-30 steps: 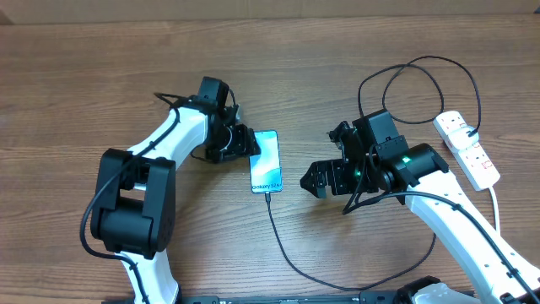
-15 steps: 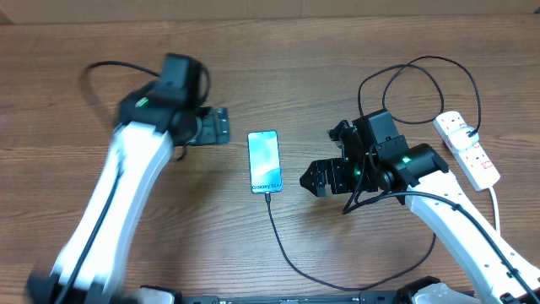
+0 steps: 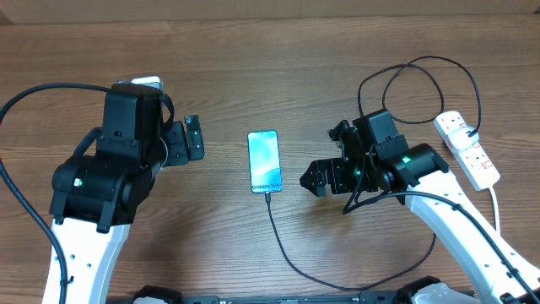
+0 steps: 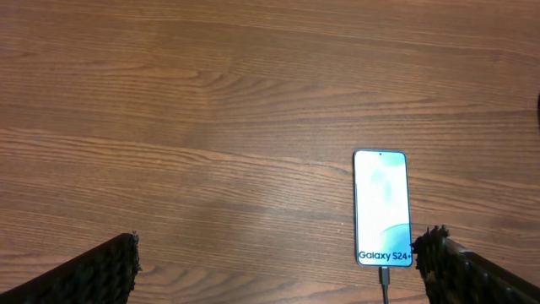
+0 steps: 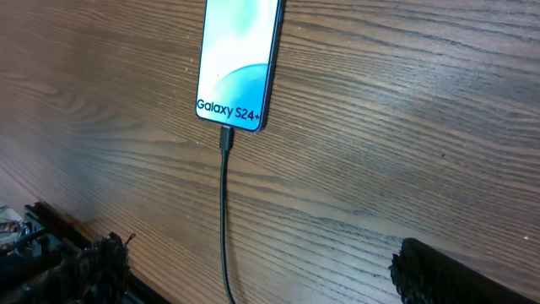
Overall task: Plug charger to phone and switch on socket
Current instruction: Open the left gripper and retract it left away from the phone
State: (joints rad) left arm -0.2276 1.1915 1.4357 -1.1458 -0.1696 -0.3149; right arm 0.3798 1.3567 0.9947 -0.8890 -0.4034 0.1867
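Step 1 of 2 is judged done: the charger (image 3: pixel 278 232) is seated in the phone (image 3: pixel 265 160), at centre. The socket (image 3: pixel 467 148) (far right, on/off state unreadable) is yet to be switched. The left gripper (image 3: pixel 192 139) and right gripper (image 3: pixel 314 179) are spread wide, empty.
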